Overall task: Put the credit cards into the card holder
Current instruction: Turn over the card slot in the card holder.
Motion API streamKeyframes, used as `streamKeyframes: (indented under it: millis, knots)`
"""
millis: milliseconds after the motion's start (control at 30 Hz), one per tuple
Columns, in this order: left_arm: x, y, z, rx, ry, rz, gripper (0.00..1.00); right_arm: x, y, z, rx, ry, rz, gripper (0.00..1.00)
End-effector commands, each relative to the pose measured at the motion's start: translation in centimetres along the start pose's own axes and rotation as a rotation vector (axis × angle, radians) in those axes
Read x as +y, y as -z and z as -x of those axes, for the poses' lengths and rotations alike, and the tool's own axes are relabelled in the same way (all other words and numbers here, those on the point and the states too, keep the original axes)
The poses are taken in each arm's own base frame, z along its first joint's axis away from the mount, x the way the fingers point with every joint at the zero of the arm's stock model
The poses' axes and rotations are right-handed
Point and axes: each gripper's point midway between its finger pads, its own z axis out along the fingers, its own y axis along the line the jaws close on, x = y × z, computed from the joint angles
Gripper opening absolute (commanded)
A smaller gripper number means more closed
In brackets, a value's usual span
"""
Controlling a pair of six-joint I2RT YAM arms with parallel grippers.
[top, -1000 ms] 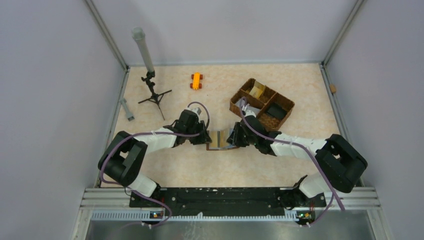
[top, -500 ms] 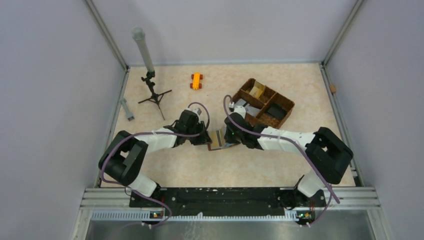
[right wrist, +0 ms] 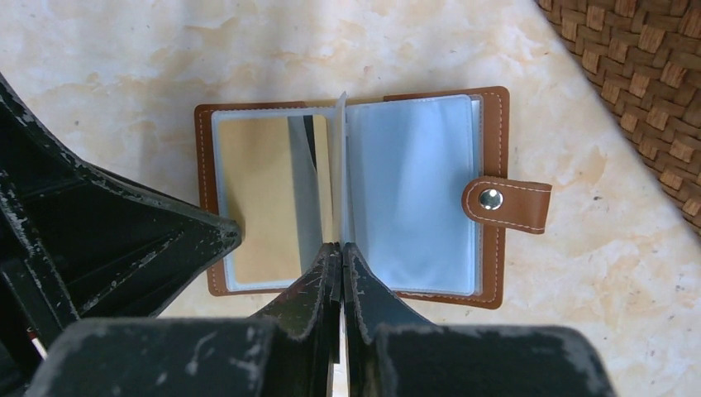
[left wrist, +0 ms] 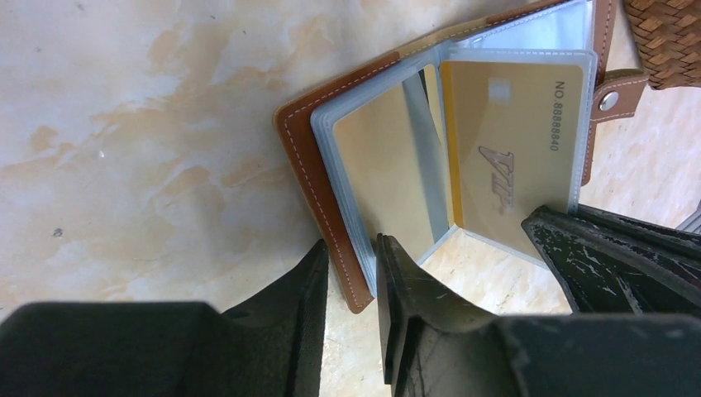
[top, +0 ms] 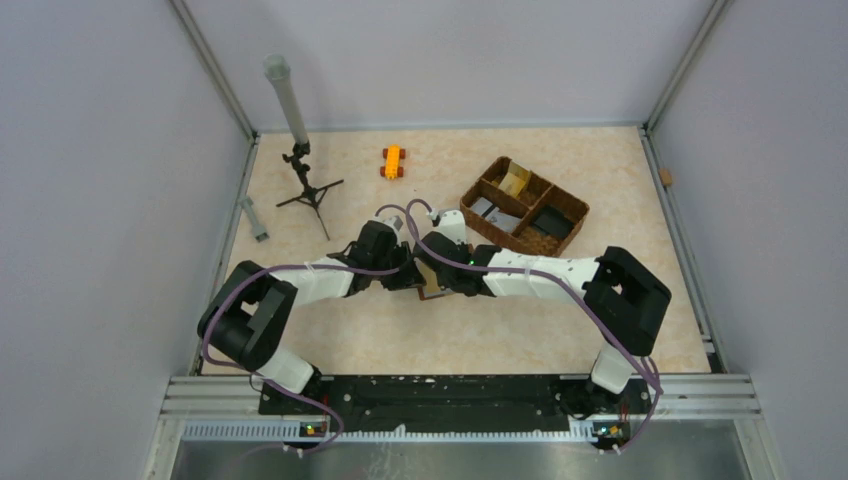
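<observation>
Brown card holder [right wrist: 493, 273] lies open at 12 o'clock from the right claw [right wrist: 340, 248], which squeezes its middle page [right wrist: 340, 165], while the left claw [left wrist: 351, 248] pinches its cover [left wrist: 302, 157].

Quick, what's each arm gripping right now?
Left end effector: closed on the card holder's brown cover.
Right end effector: closed on a clear sleeve page carrying the gold card.

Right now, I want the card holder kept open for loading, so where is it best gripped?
Probably the stitched brown margin opposite the snap tab, coming in low from that outer side. The card holder lies open, that margin juts past the clear sleeves, and it is clear of the right gripper pinching a sleeve at the spine.
</observation>
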Motion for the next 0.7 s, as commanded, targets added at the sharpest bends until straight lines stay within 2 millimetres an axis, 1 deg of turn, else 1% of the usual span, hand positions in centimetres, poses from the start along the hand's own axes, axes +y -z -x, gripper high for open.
streamKeyframes:
  millis: [0, 133, 200, 333, 400, 467, 567, 667]
  knots:
    - [0.8, -0.1, -0.8, 0.002, 0.008, 0.011, 0.34, -0.2, 0.2, 0.2, -0.007, 0.058, -0.036, 0.05]
    - [0.6, 0.1, -0.7, -0.013, 0.013, -0.003, 0.38, 1.8, 0.8, 0.6, -0.016, 0.032, 0.066, 0.28]
    - [0.7, 0.1, -0.7, -0.018, 0.016, 0.0, 0.39, 2.3, 1.1, 0.7, -0.018, 0.015, 0.101, 0.33]
    - [1.1, 0.7, -0.6, -0.049, 0.028, 0.009, 0.41, 3.0, 1.8, 0.9, -0.032, -0.018, 0.168, 0.35]
    - [1.1, 1.4, -0.1, -0.081, 0.027, 0.007, 0.42, 3.5, 2.2, 1.0, -0.049, -0.036, 0.209, 0.36]
    - [1.6, 2.0, 0.1, -0.103, 0.03, 0.018, 0.45, 3.8, 2.4, 1.1, -0.056, -0.047, 0.237, 0.38]
    - [2.7, 2.8, 0.4, -0.125, 0.044, 0.053, 0.47, 4.4, 1.9, 0.5, -0.038, -0.038, 0.258, 0.39]
    - [4.4, 3.6, 0.7, -0.147, 0.078, 0.089, 0.5, 5.7, 1.5, -0.4, -0.012, -0.031, 0.318, 0.39]
